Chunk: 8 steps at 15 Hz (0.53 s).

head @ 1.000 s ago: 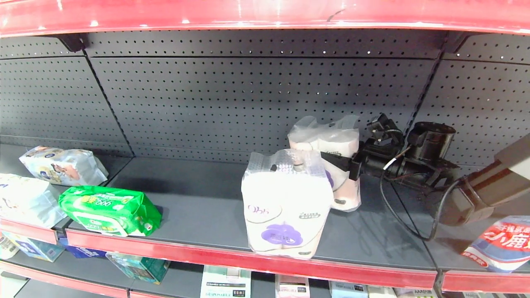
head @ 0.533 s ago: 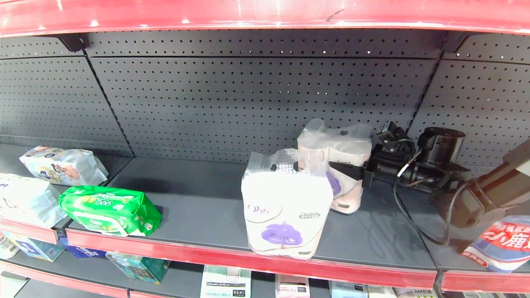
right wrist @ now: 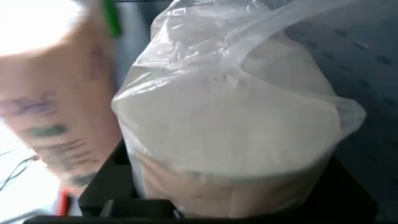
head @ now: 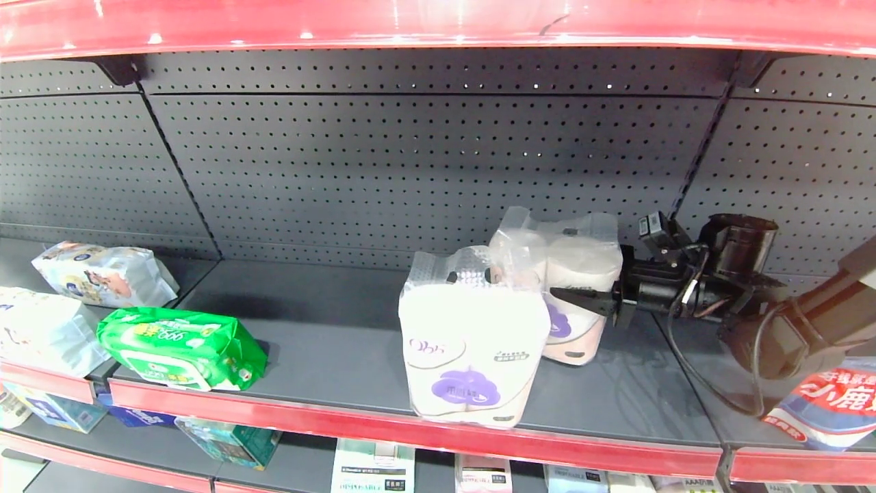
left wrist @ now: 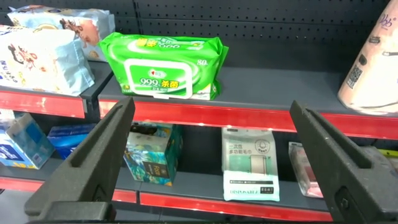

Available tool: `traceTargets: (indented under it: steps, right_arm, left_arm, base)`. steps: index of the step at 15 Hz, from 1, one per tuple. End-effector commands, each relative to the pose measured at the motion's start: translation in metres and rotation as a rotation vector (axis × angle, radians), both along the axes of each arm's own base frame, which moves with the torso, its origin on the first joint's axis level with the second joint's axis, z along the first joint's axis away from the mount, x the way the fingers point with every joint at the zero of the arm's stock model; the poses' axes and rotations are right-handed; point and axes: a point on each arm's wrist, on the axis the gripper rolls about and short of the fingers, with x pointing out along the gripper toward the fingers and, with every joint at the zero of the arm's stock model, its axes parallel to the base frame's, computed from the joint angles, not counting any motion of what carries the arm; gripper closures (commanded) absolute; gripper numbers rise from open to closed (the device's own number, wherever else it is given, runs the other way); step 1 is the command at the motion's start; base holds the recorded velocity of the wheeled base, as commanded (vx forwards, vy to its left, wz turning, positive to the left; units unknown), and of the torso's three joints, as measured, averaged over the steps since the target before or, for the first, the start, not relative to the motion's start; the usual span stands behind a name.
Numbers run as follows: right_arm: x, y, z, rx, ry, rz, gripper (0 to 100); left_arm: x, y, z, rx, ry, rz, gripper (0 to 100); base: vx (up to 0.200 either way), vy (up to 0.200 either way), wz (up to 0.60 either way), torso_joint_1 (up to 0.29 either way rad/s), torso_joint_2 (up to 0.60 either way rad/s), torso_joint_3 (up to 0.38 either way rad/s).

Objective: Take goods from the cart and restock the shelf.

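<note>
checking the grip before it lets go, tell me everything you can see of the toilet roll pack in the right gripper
The held toilet roll pack is white rolls in clear plastic with a loose top flap and purple print low down. The right gripper is shut on its side. It stands tilted over the grey shelf, behind the front pack; contact with either is unclear.

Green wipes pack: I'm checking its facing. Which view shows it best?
Left wrist view: the green wipes pack appears whole, label toward the camera. Head view shows it from above at the front of the shelf; right wrist view, perhaps a green blur.
</note>
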Motion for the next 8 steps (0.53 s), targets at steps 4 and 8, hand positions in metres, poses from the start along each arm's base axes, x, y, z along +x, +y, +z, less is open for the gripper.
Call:
traceTargets:
  steps: [4,8]
  right_arm:
    - [0.001,0.014,-0.010,-0.018,-0.011,0.048,100]
    - [0.007,0.022,-0.017,-0.029,-0.030,0.064,100]
  left_arm:
    - [0.000,0.000,0.000,0.000,0.000,0.000,0]
    - [0.000,0.000,0.000,0.000,0.000,-0.001,0]
  base:
    - [0.000,0.000,0.00,0.000,0.00,0.000]
    - [0.000,0.000,0.00,0.000,0.00,0.000]
